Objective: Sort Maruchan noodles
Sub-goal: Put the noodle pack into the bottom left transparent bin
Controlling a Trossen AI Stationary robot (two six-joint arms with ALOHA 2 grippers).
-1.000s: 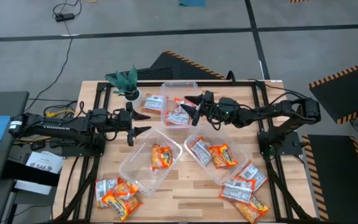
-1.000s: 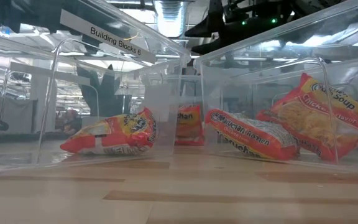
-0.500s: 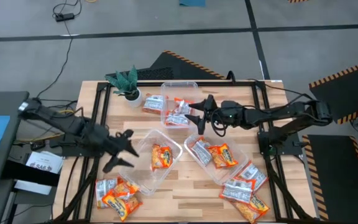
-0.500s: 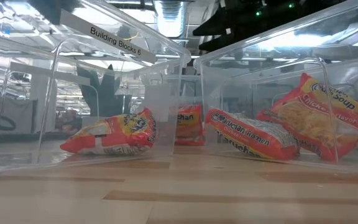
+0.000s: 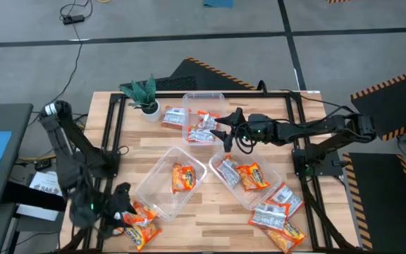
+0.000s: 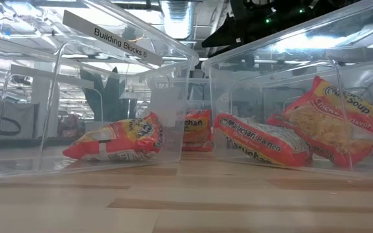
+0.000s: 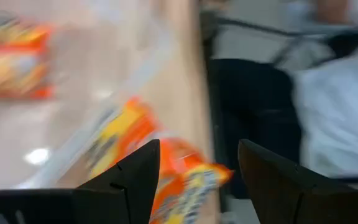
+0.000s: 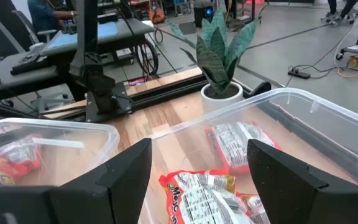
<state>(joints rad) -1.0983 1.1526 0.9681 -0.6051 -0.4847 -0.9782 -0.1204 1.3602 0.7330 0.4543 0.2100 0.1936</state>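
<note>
Your left claw [image 5: 122, 204] has swung from the table's middle down to the front left corner, fingers apart and empty over the loose Maruchan noodles [image 5: 136, 220] piled there; a pick looks next; your right claw [image 5: 224, 130], also apart, hangs over the rear tub [image 5: 210, 96], where packets already lie.

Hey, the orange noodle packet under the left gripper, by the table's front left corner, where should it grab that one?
The left gripper is open above the loose pile. Probably best to come straight down on the orange packet and pinch across its narrow width near the middle: it lies flat, and its crinkly ends look floppy.
</note>
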